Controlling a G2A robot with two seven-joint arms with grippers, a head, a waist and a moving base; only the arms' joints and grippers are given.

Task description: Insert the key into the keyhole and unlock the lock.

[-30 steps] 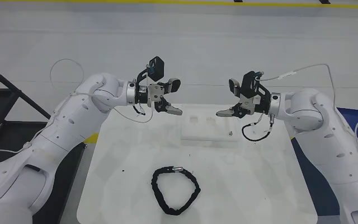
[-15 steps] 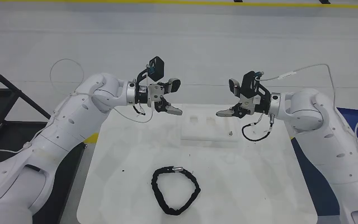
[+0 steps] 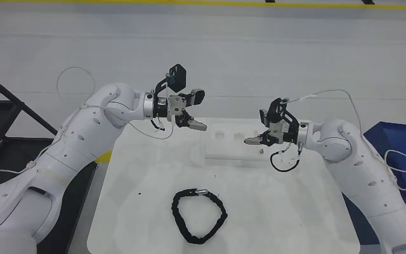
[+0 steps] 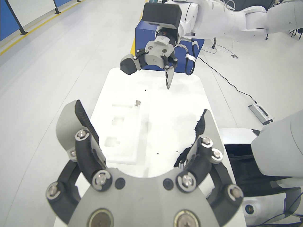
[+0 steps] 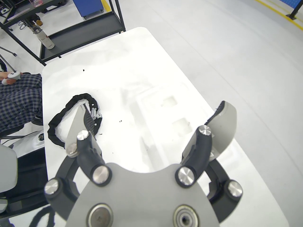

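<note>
Top view: left gripper (image 3: 199,112) wide open, holds nothing, hangs over far corner of table (image 3: 127,209). Right gripper (image 3: 257,129) open too, empty, well above tiny key (image 4: 137,102) on white foam block (image 3: 231,153). Chain lock (image 3: 198,214) well apart, near front. Might go wrong: big fingers could knock little key or drop it. Keyhole hard to see. Can't tell which way key points.

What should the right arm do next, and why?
Probably lower the open right pincer a long way to the key: it hangs well above the key on the foam block, holding nothing, and the lock lies untouched.
</note>
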